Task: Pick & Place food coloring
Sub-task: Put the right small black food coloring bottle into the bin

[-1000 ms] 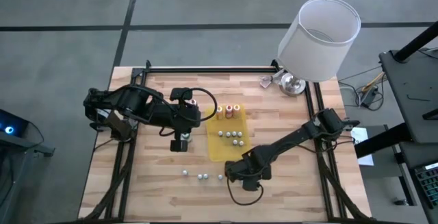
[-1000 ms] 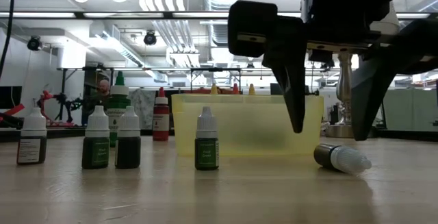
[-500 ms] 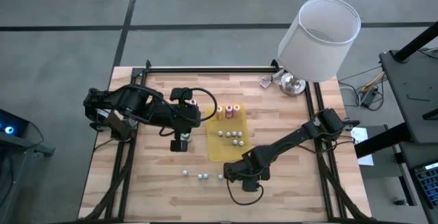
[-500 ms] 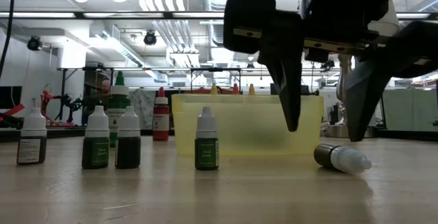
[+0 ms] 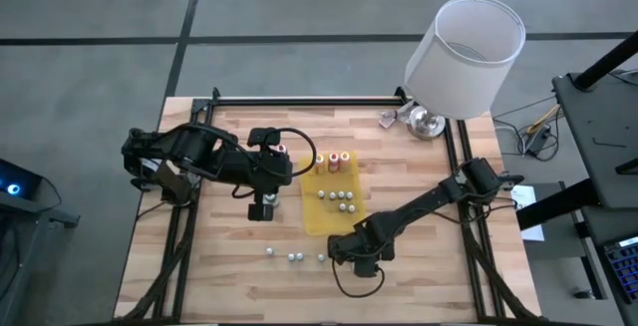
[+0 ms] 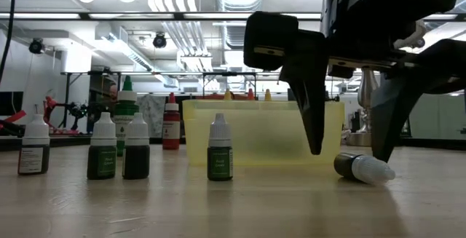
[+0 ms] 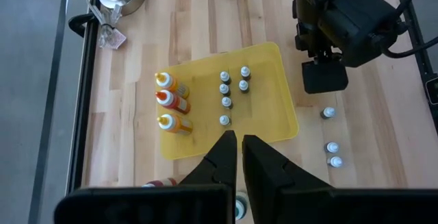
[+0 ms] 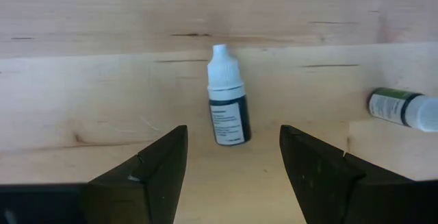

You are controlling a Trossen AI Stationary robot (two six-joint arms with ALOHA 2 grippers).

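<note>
— Moved since last count?
— Right gripper (image 6: 349,153): a little lower than half a second ago, tips closer to the table (image 5: 229,266). All else is unchanged.

— Right gripper, state?
— Fingers wide apart, holding nothing. They straddle one fallen bottle (image 6: 364,167), which lies on its side with its white cap pointing away from the tray. Neither finger touches it in the wrist view.

— Location of that bottle?
— On bare wood just off the tray's corner, towards the table edge opposite the lamp (image 5: 464,57).

— Left gripper?
— Left gripper (image 7: 239,138): fingers pressed together, empty, held above the table beside the tray's left edge.

— Tray?
— Yellow tray (image 5: 312,218), flat, mid-table.

— Contents?
— Three taller bottles (image 5: 332,161) with coloured caps, in a row at the tray's lamp-side edge. Six small white-capped bottles (image 5: 339,198) upright in the middle of it.

— Loose stock outside the tray?
— Four more small bottles (image 5: 282,254) upright on the wood, in line with the fallen one along the edge opposite the lamp. More bottles (image 6: 102,147) stand near the left gripper, a green one and a red one among them; an exact count there is not possible.
</note>
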